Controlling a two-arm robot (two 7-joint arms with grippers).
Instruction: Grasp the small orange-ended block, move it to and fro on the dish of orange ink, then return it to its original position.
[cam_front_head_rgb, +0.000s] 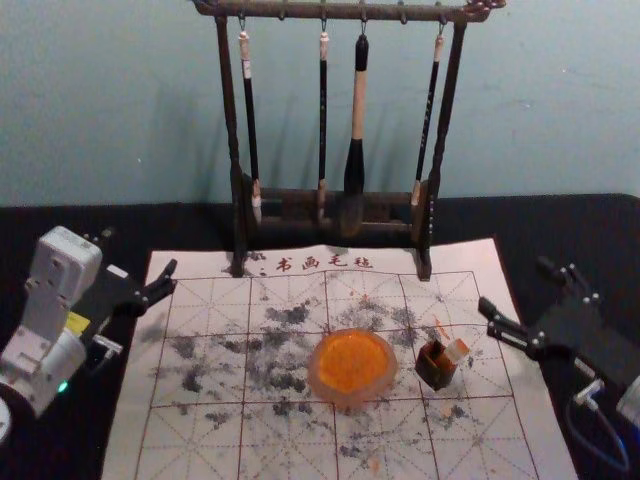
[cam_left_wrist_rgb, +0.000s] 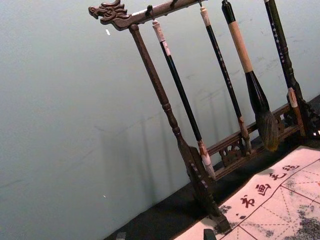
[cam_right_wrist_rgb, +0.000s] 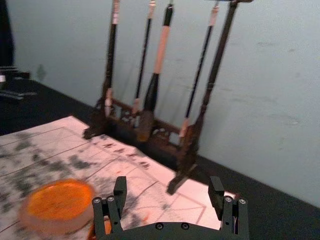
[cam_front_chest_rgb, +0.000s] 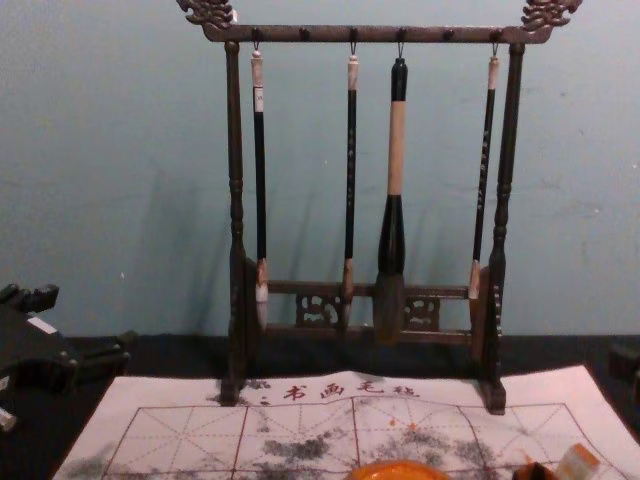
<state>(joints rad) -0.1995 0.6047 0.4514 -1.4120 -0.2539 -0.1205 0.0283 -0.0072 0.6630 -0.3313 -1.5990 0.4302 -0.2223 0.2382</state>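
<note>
The round dish (cam_front_head_rgb: 352, 398) sits on the marked sheet (cam_front_head_rgb: 205, 448), just below and right of the middle of the head view, with orange ink (cam_front_head_rgb: 350, 361) spread across its inside and a pale rim around it. Just right of it, and apart from it, is a small dark holder (cam_front_head_rgb: 434, 371) with orange on it. The small block (cam_front_head_rgb: 457, 350), pale with some orange, tilts up and to the right at the holder's upper right; how far it goes into the holder, I cannot tell.

The right gripper (cam_front_head_rgb: 515, 284) is at the right of the head view, well apart from the block, its fingers spread with nothing between them. The left gripper (cam_front_head_rgb: 139, 250) is at the left, by the sheet's upper left corner, also spread and holding nothing.

Behind the dish, at the top of the frame, a dark brush rack (cam_front_head_rgb: 300, 10) carries four hanging brushes (cam_front_head_rgb: 358, 105). The sheet lies on a black counter (cam_front_head_rgb: 570, 225); it bears a red grid, a row of characters near the rack and many grey smudges.
</note>
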